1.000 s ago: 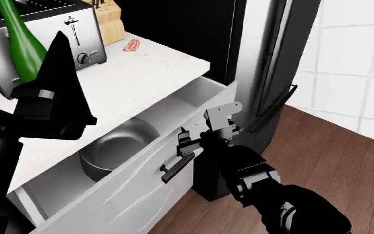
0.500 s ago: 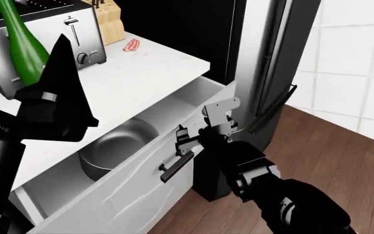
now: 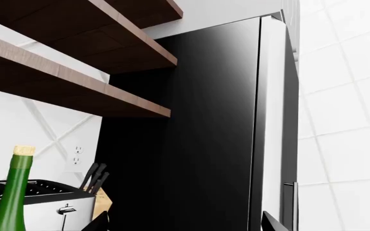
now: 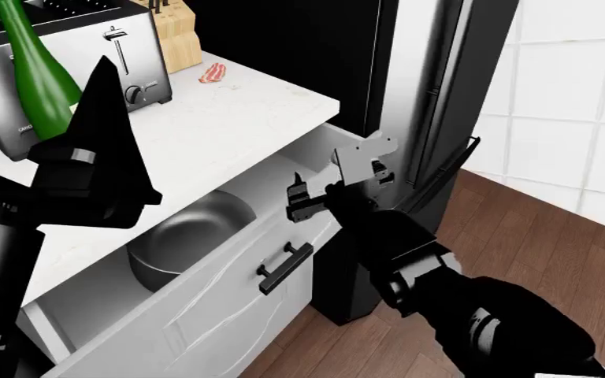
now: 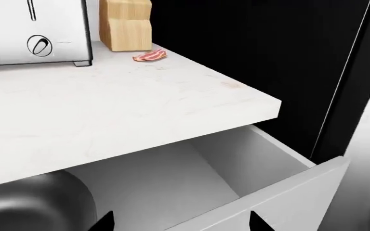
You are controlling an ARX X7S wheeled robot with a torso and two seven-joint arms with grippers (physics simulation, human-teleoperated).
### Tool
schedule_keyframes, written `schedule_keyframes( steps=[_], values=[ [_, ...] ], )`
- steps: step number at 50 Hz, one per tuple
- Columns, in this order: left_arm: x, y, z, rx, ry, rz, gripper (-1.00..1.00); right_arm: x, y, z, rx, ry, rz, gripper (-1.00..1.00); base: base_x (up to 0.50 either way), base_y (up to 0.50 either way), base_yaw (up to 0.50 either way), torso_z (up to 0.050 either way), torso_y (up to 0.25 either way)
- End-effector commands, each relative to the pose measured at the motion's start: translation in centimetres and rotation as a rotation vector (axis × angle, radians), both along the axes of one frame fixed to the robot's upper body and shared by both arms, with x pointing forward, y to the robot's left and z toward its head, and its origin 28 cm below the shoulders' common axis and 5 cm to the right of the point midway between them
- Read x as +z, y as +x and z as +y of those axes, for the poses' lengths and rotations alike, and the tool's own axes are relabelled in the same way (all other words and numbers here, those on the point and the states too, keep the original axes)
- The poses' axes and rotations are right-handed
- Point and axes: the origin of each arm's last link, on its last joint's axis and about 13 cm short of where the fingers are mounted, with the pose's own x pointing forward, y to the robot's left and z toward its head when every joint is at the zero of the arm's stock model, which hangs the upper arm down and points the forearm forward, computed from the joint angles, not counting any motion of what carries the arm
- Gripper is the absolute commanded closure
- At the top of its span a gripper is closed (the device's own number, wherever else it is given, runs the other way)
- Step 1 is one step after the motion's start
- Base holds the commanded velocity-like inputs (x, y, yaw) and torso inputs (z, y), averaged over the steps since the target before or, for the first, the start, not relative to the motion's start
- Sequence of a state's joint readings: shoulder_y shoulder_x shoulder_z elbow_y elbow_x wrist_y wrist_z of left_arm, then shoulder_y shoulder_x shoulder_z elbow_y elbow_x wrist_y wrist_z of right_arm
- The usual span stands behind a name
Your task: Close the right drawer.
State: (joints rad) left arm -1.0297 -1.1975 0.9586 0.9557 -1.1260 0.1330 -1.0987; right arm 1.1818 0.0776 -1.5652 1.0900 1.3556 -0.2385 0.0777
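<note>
- We see the right drawer pulled out beneath the bench, a grey pot lying inside.
- Our right end effector hangs above the drawer's front edge, fingers spread apart, holding nothing.
- Our left end effector is raised over the bench, fingers apart.

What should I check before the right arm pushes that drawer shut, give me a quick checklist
1. Right drawer open, needing a push: ok.
2. Right claw above the front's top edge, not against the panel: not ok.
3. Grey pot sits below the drawer rim: cannot tell.
4. Left claw over the counter, outside the drawer: ok.
5. Black handle free, nothing gripping it: ok.
</note>
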Motion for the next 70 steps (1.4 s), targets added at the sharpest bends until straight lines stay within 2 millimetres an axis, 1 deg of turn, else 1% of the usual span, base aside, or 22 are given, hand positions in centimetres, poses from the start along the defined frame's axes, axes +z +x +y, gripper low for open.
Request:
schedule_keyframes(
  steps=[1, 10, 19, 25, 26, 44, 55, 62, 70],
  values=[
    [0.1, -0.1, 0.0, -0.002, -0.001, -0.001, -1.0, 2.7, -2.1, -0.8, -0.084, -0.04, -0.154, -1.0, 0.0, 0.0, 0.0, 0.0, 0.0],
    [0.2, -0.3, -0.2, -0.003, -0.001, 0.0, -1.0, 5.1, -4.9, -2.1, -0.154, -0.054, -0.237, -1.0, 0.0, 0.0, 0.0, 0.0, 0.0],
    [0.1, -0.2, -0.4, -0.009, 0.003, 0.004, -1.0, 6.1, -6.3, -2.8, -0.2, -0.063, -0.275, -1.0, 0.0, 0.0, 0.0, 0.0, 0.0],
    [0.0, -0.2, -0.4, -0.01, 0.001, 0.006, -1.0, 7.1, -7.3, -3.4, -0.245, -0.074, -0.325, -1.0, 0.0, 0.0, 0.0, 0.0, 0.0],
    [0.0, -0.3, -0.4, -0.012, -0.001, 0.003, -1.0, 7.5, -7.7, -3.5, -0.26, -0.08, -0.343, -1.0, 0.0, 0.0, 0.0, 0.0, 0.0],
    [-0.1, -0.3, -0.6, -0.016, 0.002, 0.007, -1.0, 9.1, -10.4, -5.3, -0.357, -0.12, -0.431, -1.0, 0.0, 0.0, 0.0, 0.0, 0.0],
    [0.0, -0.2, -0.6, -0.017, 0.003, 0.009, -1.0, 9.7, -11.4, -5.8, -0.404, -0.137, -0.442, -1.0, 0.0, 0.0, 0.0, 0.0, 0.0],
    [0.1, -0.1, -0.6, -0.018, 0.004, 0.007, -1.0, 10.6, -12.3, -6.3, -0.441, -0.15, -0.459, -1.0, 0.0, 0.0, 0.0, 0.0, 0.0],
    [0.1, -0.1, -0.6, -0.019, 0.003, 0.008, -1.0, 10.7, -12.5, -6.4, -0.453, -0.155, -0.462, -1.0, 0.0, 0.0, 0.0, 0.0, 0.0]
  ],
)
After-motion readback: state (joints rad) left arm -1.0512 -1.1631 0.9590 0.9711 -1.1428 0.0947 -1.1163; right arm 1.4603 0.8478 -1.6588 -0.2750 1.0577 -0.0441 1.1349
